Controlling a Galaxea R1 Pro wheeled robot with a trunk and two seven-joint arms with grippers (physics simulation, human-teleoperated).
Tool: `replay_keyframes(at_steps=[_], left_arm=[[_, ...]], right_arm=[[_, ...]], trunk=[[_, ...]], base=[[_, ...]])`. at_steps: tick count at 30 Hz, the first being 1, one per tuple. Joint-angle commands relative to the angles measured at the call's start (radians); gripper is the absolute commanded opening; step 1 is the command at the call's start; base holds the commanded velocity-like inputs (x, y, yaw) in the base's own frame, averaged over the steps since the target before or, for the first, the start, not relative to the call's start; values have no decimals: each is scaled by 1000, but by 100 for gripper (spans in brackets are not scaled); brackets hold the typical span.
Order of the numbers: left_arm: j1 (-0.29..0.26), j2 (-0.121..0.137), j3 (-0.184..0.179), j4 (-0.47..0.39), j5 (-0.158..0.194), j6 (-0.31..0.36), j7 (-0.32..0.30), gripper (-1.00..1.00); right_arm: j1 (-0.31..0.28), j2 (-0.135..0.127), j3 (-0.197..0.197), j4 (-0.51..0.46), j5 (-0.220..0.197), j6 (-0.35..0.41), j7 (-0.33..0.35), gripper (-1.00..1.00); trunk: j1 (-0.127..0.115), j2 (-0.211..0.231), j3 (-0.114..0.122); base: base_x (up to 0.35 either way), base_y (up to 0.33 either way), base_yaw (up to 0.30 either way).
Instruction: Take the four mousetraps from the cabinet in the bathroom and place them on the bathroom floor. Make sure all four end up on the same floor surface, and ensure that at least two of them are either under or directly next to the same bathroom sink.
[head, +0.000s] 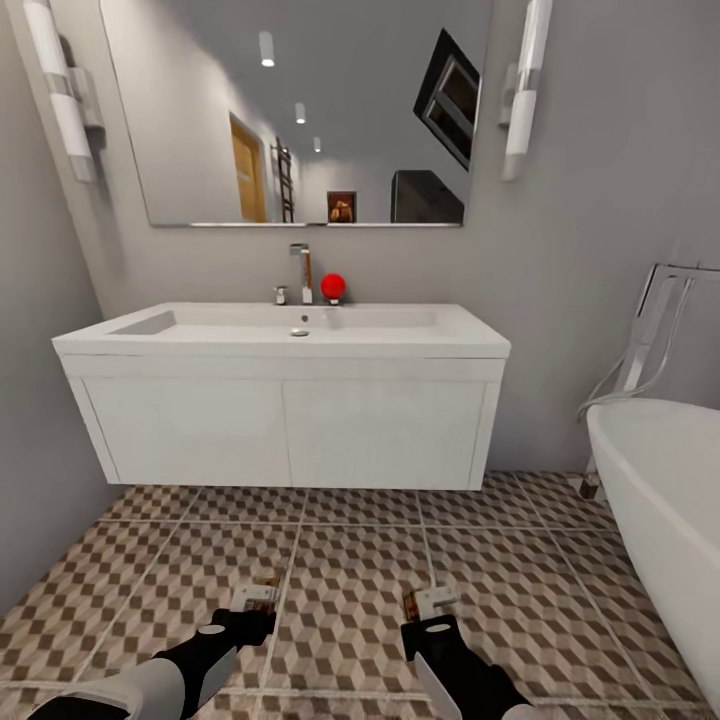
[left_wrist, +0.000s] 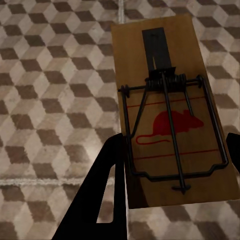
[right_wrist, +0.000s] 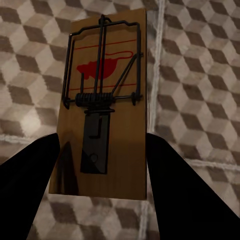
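Left gripper (head: 258, 607): clamped on a mousetrap (left_wrist: 172, 115), lower left of frame.
Right gripper (head: 428, 608): clamped on second mousetrap (right_wrist: 104, 107), lower centre-right.
Sink (head: 300, 325): frame centre, above bathroom floor (head: 350, 560).

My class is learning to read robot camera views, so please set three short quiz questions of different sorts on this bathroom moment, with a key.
1. True or false: each end effector holds a mousetrap.
2. What red object stands beside the faucet? A) ball B) cup C) towel
3. Fill in: the white fixture at the head view's right edge is a ____.

Key:
1. True: left end effector grips the left mousetrap, right end effector grips the right mousetrap.
2. A, the ball.
3. bathtub.
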Motion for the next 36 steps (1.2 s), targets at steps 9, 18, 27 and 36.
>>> replay_keyframes(at_steps=[9, 18, 27, 36], left_arm=[[-1, 0, -9, 1, 8, -4, 5, -100], [-1, 0, -9, 1, 8, -6, 5, -100], [-1, 0, -9, 1, 8, -9, 5, -100], [-1, 2, -9, -1, 2, -37, 5, -100]], right_arm=[[-1, -31, -5, -3, -13, 5, 141, -100], [-1, -41, -26, -3, -13, 1, 157, -100], [-1, -42, -27, 8, -10, -59, 155, -100], [0, -41, -30, 30, -9, -151, 85, -100]], trunk=[[4, -3, -36], [8, -5, -71], [11, -6, -98], [11, -6, -98]], base=[[0, 0, 0], [0, 0, 0], [0, 0, 0], [0, 0, 0]])
